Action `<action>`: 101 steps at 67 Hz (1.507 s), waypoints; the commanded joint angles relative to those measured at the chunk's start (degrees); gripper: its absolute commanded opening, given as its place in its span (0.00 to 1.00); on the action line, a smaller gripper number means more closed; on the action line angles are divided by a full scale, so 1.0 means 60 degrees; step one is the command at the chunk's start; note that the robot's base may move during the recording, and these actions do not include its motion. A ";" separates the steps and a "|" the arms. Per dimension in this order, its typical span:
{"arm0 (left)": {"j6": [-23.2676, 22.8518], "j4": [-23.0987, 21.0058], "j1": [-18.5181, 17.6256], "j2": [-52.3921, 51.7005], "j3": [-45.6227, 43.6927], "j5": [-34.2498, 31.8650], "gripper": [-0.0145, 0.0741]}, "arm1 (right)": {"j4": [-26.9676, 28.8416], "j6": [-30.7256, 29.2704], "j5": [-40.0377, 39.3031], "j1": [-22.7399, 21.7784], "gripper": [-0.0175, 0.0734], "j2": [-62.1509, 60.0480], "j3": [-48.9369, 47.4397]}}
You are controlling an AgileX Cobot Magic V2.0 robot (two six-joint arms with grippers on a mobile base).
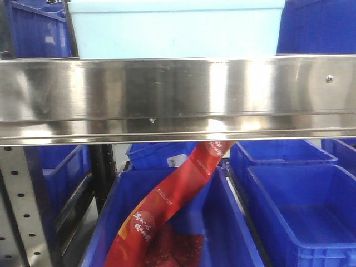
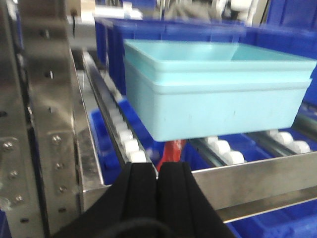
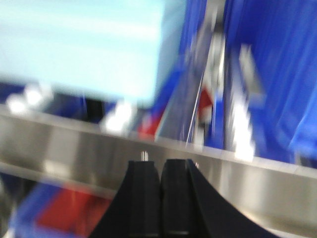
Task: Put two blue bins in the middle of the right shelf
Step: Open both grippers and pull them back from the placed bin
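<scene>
Nearest us, our left gripper [image 2: 157,173] and right gripper [image 3: 160,173] have their jaws closed together, holding nothing. Just beyond lies the steel front rail [image 2: 257,181]. Past it, the two blue bins [image 2: 218,94] sit nested on the right shelf middle's white rollers [image 2: 126,136]. We judge placement done; next is backing clear.

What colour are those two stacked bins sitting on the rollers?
Pale light blue, almost cyan: the two stacked bins show best in the left wrist view, resting on white rollers.
</scene>
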 commanded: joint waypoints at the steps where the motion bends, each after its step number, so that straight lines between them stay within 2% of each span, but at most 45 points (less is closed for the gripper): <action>1: -0.0072 0.0310 -0.0038 -0.1005 0.0433 -0.0440 0.04 | -0.0117 -0.0061 -0.0731 0.0002 0.01 -0.1185 0.0247; 11: -0.0072 0.0851 -0.0038 -0.2248 0.0743 -0.0395 0.04 | -0.0117 -0.0061 -0.0705 0.0002 0.01 -0.2456 0.0326; 19: -0.0072 0.0912 -0.0038 -0.2714 0.0786 -0.0356 0.04 | -0.0117 -0.0061 -0.0636 0.0002 0.01 -0.2626 0.0326; 65: -0.0004 0.0869 -0.0010 -0.2774 0.0987 -0.0440 0.04 | -0.0117 -0.0061 -0.0636 0.0002 0.01 -0.2626 0.0326; 70: 0.0613 0.0788 0.0322 -0.2901 0.1163 -0.0440 0.04 | -0.0117 -0.0061 -0.0636 0.0002 0.01 -0.2626 0.0326; 74: 0.1018 0.0379 0.0791 -0.3040 0.1471 -0.0545 0.04 | -0.0117 -0.0061 -0.0636 0.0002 0.01 -0.2626 0.0326; 85: 0.1284 -0.0571 0.2337 -0.3040 0.2765 -0.1402 0.04 | -0.0117 -0.0061 -0.0661 0.0002 0.01 -0.2621 0.0326; 90: 0.1356 -0.0922 0.2857 -0.3040 0.3436 -0.2056 0.04 | -0.0117 -0.0061 -0.0675 0.0002 0.01 -0.2621 0.0326; 94: 0.1356 -0.0937 0.3129 -0.3040 0.4000 -0.2590 0.04 | -0.0117 -0.0061 -0.0675 0.0002 0.01 -0.2621 0.0326; 100: 0.1356 -0.0902 0.3209 -0.3040 0.4595 -0.3786 0.04 | -0.0117 -0.0061 -0.0675 0.0002 0.01 -0.2621 0.0326; 101: 0.1356 -0.0902 0.3209 -0.3040 0.4595 -0.3652 0.04 | -0.0117 -0.0061 -0.0675 0.0002 0.01 -0.2621 0.0326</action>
